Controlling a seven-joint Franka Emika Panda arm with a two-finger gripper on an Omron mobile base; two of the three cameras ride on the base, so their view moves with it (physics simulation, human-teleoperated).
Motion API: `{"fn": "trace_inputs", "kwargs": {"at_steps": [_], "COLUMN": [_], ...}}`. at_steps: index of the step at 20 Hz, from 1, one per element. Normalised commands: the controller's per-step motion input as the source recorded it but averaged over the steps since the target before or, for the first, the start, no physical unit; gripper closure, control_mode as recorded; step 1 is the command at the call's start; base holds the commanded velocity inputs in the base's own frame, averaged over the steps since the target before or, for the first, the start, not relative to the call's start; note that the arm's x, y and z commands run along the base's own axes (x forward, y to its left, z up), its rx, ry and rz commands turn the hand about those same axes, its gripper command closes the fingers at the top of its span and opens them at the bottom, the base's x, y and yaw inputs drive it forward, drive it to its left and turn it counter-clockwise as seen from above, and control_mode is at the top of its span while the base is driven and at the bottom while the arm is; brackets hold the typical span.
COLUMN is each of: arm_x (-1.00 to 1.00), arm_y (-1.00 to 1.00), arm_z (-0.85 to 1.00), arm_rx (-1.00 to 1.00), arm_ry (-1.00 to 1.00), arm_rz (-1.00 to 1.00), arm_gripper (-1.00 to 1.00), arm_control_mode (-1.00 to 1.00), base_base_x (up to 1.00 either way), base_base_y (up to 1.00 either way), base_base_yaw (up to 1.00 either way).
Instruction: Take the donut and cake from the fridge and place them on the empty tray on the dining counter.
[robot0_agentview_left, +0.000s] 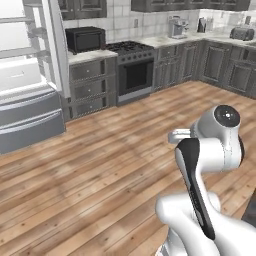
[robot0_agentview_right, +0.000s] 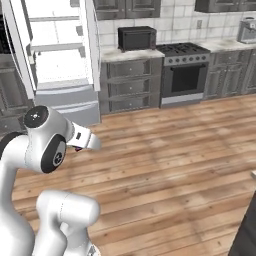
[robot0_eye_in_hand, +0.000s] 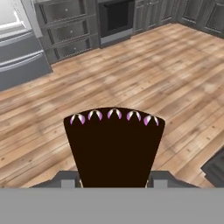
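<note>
Dark cake (robot0_eye_in_hand: 114, 146) wedged between the jaws, jaws clamped on it, above wood floor (robot0_eye_in_hand: 144, 74)

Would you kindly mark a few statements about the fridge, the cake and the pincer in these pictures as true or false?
1. The pincer holds the dark wedge-shaped cake. True.
2. The fridge is closed. False: its upper door stands open, showing the white interior.
3. The cake has pinkish-white dollops along its wide edge. True.
4. The floor is grey tile. False: it is wooden planks.
5. The microwave sits on the floor. False: it sits on the counter beside the stove.
</note>
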Motion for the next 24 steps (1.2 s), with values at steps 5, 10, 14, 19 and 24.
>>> {"fn": "trace_inputs", "kwargs": {"at_steps": [5,10,14,19,24], "arm_x": [0.00,0.00,0.00,0.00,0.00], "arm_y": [0.00,0.00,0.00,0.00,0.00], "arm_z": [0.00,0.00,0.00,0.00,0.00], "arm_rx": [0.00,0.00,0.00,0.00,0.00], "arm_ry": [0.00,0.00,0.00,0.00,0.00], "arm_rz": [0.00,0.00,0.00,0.00,0.00], "arm_gripper": [1.00,1.00,1.00,1.00,1.00], "arm_control_mode": [1.00,1.00,1.00,1.00,1.00], "base_base_x": [-0.34,-0.42,-0.42,-0.43,-0.45], "base_base_y": [-0.38,-0.46,-0.47,-0.48,-0.48], "base_base_yaw": [0.00,0.00,0.00,0.00,0.00]}}
